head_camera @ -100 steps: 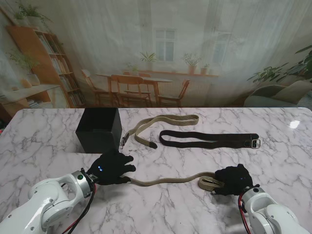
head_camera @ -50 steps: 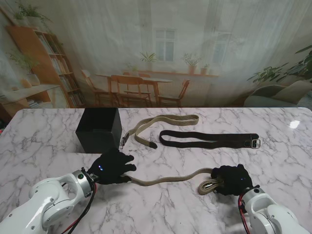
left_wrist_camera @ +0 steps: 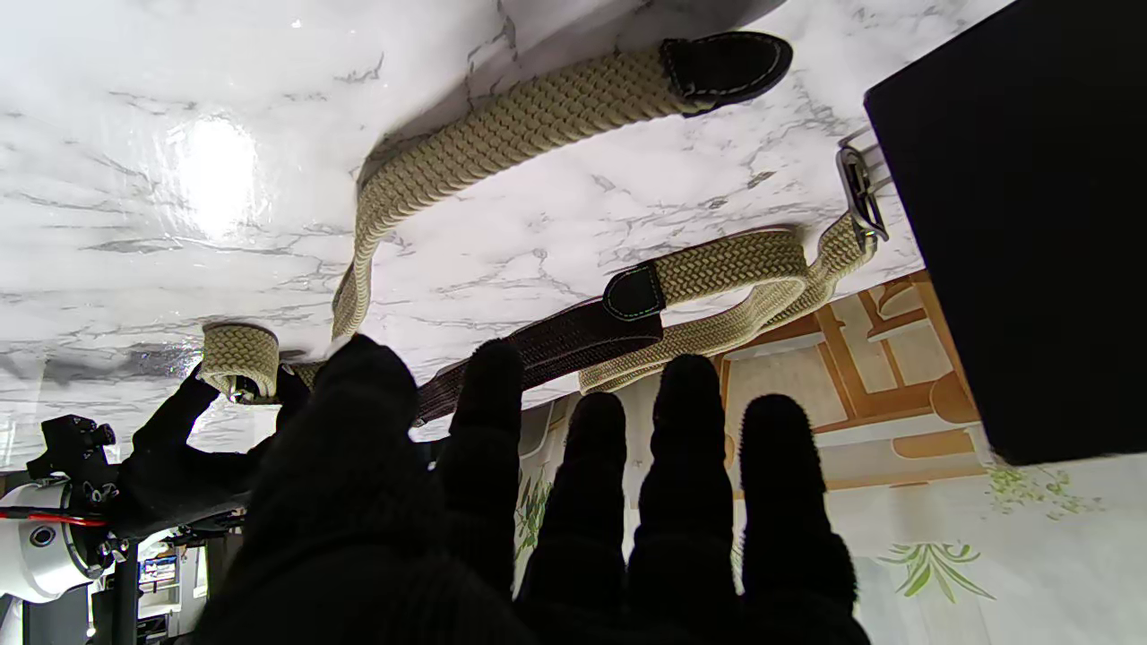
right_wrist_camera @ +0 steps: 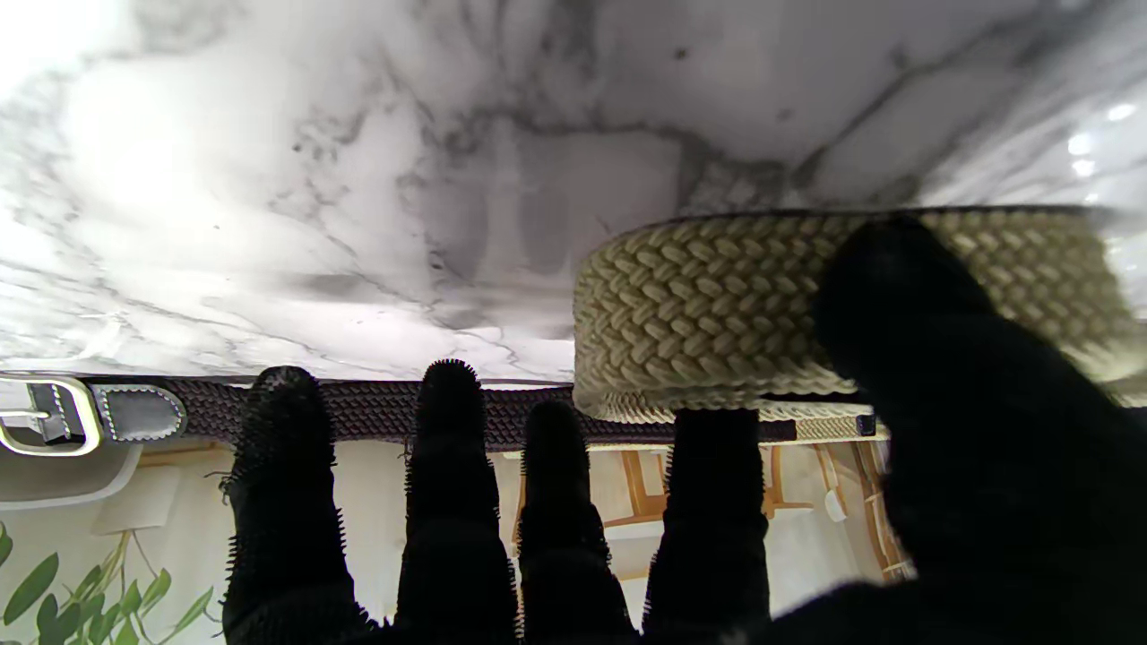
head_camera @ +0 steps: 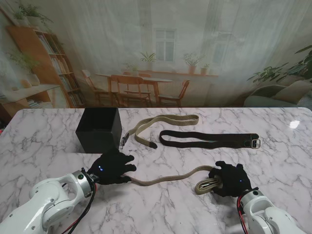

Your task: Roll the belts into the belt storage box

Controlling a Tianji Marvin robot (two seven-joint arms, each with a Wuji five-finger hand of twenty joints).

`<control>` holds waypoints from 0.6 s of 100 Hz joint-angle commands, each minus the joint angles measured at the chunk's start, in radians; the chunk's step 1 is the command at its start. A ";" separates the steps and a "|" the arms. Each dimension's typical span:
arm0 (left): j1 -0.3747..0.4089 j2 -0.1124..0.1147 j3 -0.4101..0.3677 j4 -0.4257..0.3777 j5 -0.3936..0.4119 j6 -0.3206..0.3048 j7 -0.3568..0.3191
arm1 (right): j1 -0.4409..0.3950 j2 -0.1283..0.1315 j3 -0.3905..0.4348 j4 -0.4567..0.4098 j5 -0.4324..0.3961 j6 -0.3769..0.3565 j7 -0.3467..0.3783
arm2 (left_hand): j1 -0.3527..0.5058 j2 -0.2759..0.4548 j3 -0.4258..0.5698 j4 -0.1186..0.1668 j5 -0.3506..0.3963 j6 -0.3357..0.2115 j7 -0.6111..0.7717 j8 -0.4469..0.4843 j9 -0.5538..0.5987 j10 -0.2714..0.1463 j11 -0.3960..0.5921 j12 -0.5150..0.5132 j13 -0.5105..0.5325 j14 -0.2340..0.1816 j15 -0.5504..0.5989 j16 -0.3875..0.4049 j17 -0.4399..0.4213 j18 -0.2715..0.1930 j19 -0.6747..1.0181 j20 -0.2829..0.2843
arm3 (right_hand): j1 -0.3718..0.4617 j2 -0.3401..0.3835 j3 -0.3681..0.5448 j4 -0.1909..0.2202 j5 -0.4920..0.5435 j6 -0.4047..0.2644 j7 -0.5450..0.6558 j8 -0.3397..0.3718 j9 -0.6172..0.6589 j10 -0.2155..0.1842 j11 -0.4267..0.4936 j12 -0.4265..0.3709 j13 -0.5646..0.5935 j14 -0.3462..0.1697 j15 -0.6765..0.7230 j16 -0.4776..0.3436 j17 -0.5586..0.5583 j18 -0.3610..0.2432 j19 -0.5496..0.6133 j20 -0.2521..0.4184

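A beige woven belt [head_camera: 165,179] lies stretched between my two hands near the table's front. Its right end is wound into a coil [head_camera: 206,185] [right_wrist_camera: 717,305]. My right hand [head_camera: 230,178] [right_wrist_camera: 627,520] rests its thumb on that coil, the other fingers straight. My left hand [head_camera: 111,167] [left_wrist_camera: 573,502] is open, fingers spread flat over the belt's dark-tipped left end [left_wrist_camera: 726,63]. The black storage box [head_camera: 97,129] [left_wrist_camera: 1030,224] stands just beyond the left hand. A second beige belt [head_camera: 161,124] and a dark brown belt [head_camera: 209,140] [right_wrist_camera: 376,408] lie farther back.
The marble table [head_camera: 44,141] runs wide to both sides. The brown belt's metal buckle [head_camera: 256,143] [right_wrist_camera: 36,412] lies to the right. A printed room backdrop hangs behind the table's far edge.
My right hand has shifted a little left with the coil, and the belt's slack now arches up more beside it. The left hand has stayed put.
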 commanded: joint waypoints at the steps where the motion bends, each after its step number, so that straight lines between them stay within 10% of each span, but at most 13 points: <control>1: 0.002 -0.002 0.002 0.003 0.001 0.001 -0.009 | 0.010 -0.005 -0.008 0.021 0.000 -0.013 -0.032 | -0.002 0.041 -0.017 0.008 0.015 0.014 0.007 0.003 -0.035 0.009 -0.012 -0.007 -0.018 -0.002 -0.026 -0.001 -0.016 0.032 -0.026 0.004 | 0.007 0.025 0.004 -0.059 0.069 -0.017 0.112 -0.084 0.026 -0.067 -0.013 -0.010 -0.019 -0.004 -0.039 -0.032 -0.022 -0.009 -0.010 -0.030; 8: 0.002 -0.002 0.002 0.004 0.002 0.002 -0.007 | 0.019 -0.008 -0.015 0.039 0.006 -0.022 -0.073 | -0.003 0.040 -0.018 0.007 0.016 0.014 0.007 0.003 -0.035 0.008 -0.012 -0.007 -0.018 -0.003 -0.026 -0.001 -0.016 0.031 -0.025 0.004 | 0.043 0.048 0.035 -0.089 0.128 -0.032 0.247 -0.188 0.164 -0.160 -0.015 -0.008 0.024 -0.034 -0.027 -0.033 -0.014 -0.010 -0.002 -0.041; 18: 0.002 -0.002 0.002 0.005 0.002 0.002 -0.006 | 0.025 -0.012 -0.020 0.049 0.021 -0.029 -0.099 | -0.002 0.039 -0.017 0.008 0.017 0.014 0.008 0.003 -0.036 0.009 -0.012 -0.007 -0.019 -0.001 -0.026 -0.001 -0.017 0.033 -0.026 0.004 | 0.107 0.053 0.065 -0.085 0.157 -0.031 0.305 -0.206 0.373 -0.158 0.000 -0.003 0.109 -0.058 -0.003 -0.024 0.005 -0.009 0.001 -0.050; 43: 0.001 -0.001 0.004 0.007 0.003 0.002 -0.005 | 0.027 -0.016 -0.029 0.056 0.033 -0.016 -0.116 | -0.002 0.040 -0.018 0.007 0.017 0.013 0.008 0.003 -0.036 0.009 -0.012 -0.007 -0.019 -0.001 -0.026 -0.001 -0.016 0.032 -0.026 0.004 | 0.171 0.039 0.067 -0.074 -0.040 -0.130 0.362 0.011 0.664 -0.154 0.076 0.085 0.269 -0.136 0.070 0.060 0.073 -0.030 0.060 0.014; 60: 0.000 -0.001 0.005 0.008 0.002 0.001 -0.004 | 0.030 -0.016 -0.035 0.066 0.025 -0.009 -0.137 | -0.001 0.040 -0.017 0.008 0.015 0.014 0.007 0.003 -0.038 0.010 -0.012 -0.007 -0.020 -0.003 -0.027 -0.001 -0.016 0.031 -0.026 0.004 | 0.156 0.040 0.096 -0.064 -0.125 -0.041 0.094 -0.109 0.772 -0.187 0.202 0.161 0.339 -0.167 0.113 0.104 0.085 -0.036 0.058 0.029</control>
